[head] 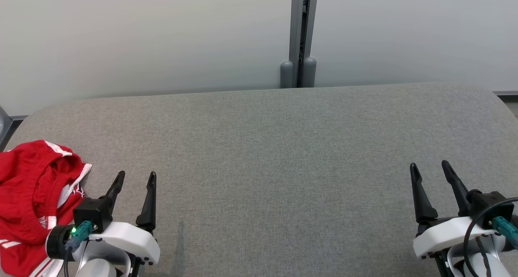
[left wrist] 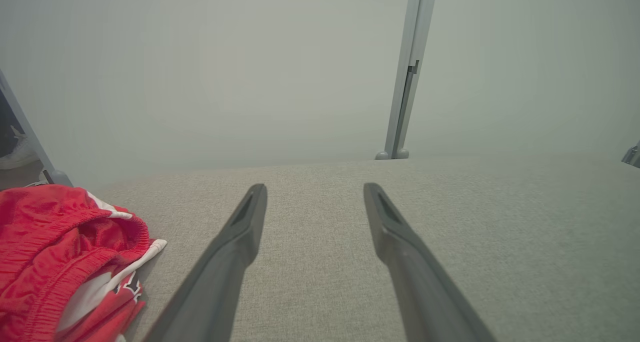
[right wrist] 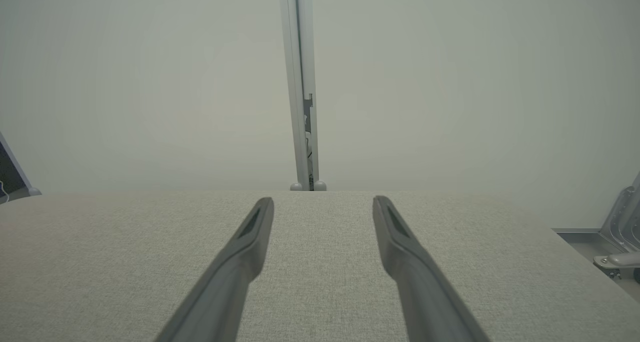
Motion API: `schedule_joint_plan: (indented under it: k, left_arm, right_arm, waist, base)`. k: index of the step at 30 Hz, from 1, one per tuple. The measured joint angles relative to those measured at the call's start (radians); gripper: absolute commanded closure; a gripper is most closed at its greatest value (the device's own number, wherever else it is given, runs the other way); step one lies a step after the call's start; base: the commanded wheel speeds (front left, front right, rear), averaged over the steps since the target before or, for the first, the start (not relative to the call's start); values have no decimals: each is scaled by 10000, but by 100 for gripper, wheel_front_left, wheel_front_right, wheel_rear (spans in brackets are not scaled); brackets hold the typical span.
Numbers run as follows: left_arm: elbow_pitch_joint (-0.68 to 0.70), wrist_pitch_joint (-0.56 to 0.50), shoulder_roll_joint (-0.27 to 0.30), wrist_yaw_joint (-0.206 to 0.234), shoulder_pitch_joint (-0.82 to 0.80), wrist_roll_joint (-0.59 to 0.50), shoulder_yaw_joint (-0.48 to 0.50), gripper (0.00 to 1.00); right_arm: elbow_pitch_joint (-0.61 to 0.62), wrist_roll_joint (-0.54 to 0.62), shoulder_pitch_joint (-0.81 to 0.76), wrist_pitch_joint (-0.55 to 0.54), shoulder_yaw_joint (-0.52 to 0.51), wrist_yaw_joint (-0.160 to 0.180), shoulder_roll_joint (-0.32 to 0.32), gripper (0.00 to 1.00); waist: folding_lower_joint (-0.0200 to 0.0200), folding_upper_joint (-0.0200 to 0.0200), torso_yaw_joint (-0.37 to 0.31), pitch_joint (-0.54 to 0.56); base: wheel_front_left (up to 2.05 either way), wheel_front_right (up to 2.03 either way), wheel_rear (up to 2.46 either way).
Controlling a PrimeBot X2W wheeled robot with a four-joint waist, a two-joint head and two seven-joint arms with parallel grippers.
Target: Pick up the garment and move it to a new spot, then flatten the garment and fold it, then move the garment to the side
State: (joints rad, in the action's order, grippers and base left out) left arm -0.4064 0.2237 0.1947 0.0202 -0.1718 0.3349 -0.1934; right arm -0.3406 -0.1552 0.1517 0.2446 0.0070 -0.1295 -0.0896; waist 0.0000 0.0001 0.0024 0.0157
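counter [head: 259, 147]: flat, covered in grey woven fabric, far corners rounded. garment [head: 28, 196]: red cloth with white stripes and a gathered waistband, crumpled in a heap at the near left edge. left tool [head: 136, 174]: released, tapered dark fingers spread, just beside the garment. right tool [head: 429, 164]: released, well apart from it.

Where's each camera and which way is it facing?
Head view: on the head, facing down at grey table; left pincer, right pincer show.
Left wrist view: left wrist, along its fingers toward the wall.
Right wrist view: right wrist, along its fingers, same wall.
Shared: head and left wrist both show the red garment.
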Motion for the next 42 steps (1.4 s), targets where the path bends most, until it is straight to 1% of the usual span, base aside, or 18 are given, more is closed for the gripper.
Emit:
schedule_joint_plan:
  k: [7, 14, 33, 37, 42]
  left_arm:
    - [-107, -96, 0, 19, 1, 2, -12, 0]
    - [-100, -182, -105, 153, 34, 113, -6, 0]
    - [23, -293, -61, 270, 45, 345, -59, 0]
    - [92, -257, -27, 353, 37, 368, -10, 0]
    - [205, -176, 102, 499, -8, 437, 157, 0]
  right_arm:
    - [-44, -65, 27, 25, 2, 0, -10, 0]
    - [-69, -180, 34, 17, -6, 0, -35, 0]
    - [-38, -288, 48, -82, -48, 0, -77, 0]
    - [52, -307, 79, -119, -75, 0, -79, 0]
    - [353, -357, 114, -194, -4, 0, -75, 0]
  waist:
    - [0, 0, -15, -17]
    - [0, 0, -24, -27]
    - [1, 0, 35, -90]
    - [0, 0, 135, -96]
    - [0, 0, 446, -103]
  base:
    - [0, 0, 0]
    - [0, 0, 0]
    - [0, 0, 0]
    - [0, 0, 0]
    - [0, 0, 0]
